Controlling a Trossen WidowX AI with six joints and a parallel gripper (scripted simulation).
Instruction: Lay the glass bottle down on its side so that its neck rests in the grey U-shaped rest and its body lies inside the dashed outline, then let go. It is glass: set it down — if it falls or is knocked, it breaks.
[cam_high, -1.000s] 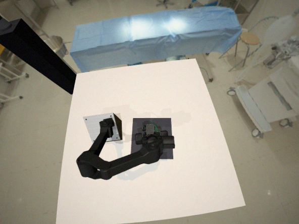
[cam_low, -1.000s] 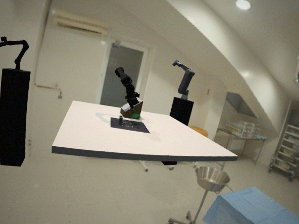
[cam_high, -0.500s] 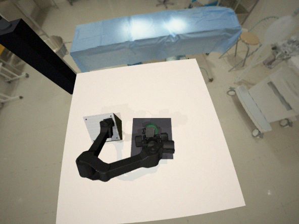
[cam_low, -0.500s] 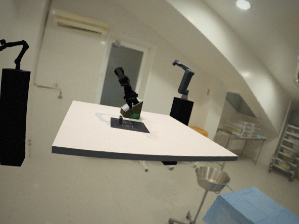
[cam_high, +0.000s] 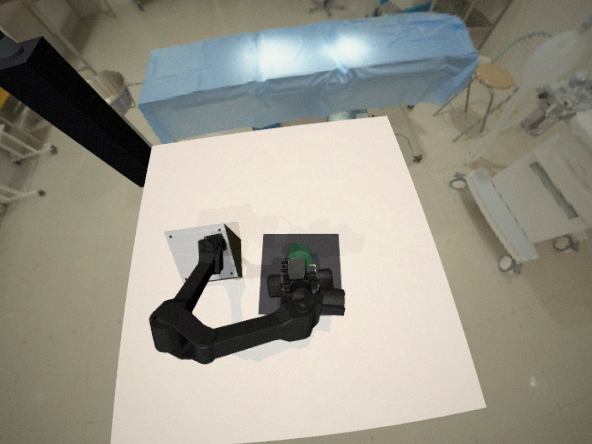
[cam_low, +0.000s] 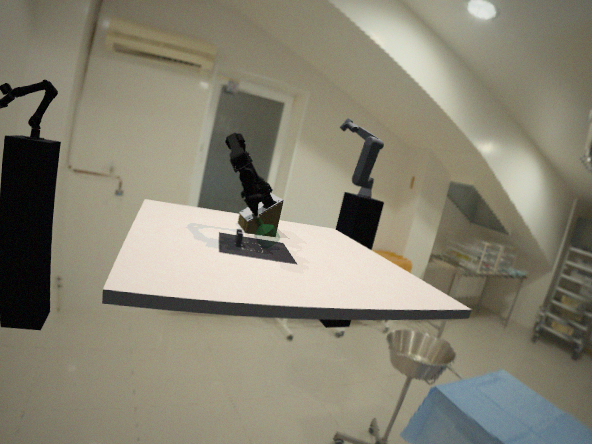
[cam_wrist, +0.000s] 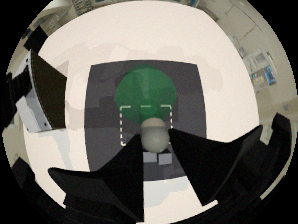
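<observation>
The green glass bottle (cam_high: 300, 251) (cam_low: 267, 230) (cam_wrist: 145, 91) is tilted, its neck end up at the fingers and its body lower and farther out. My gripper (cam_low: 258, 212) (cam_wrist: 154, 136) is shut on its pale grey neck end. The body hangs over the dark mat (cam_high: 327, 244) (cam_low: 286, 257) (cam_wrist: 191, 80); a faint green patch shows below it in the exterior view. The dashed outline (cam_wrist: 121, 118) lies on the mat, partly behind the bottle. The two prong tops of the U-shaped rest (cam_wrist: 165, 159) (cam_low: 239, 238) show just below the neck end in the wrist view.
The arm's box-shaped base mount (cam_high: 187, 250) (cam_low: 271, 223) (cam_wrist: 41, 112) stands left of the mat in the top view. The pale table (cam_high: 400, 350) (cam_low: 200, 280) carries both. Other arms on black pedestals (cam_low: 27, 225) (cam_low: 361, 215) stand beyond the table.
</observation>
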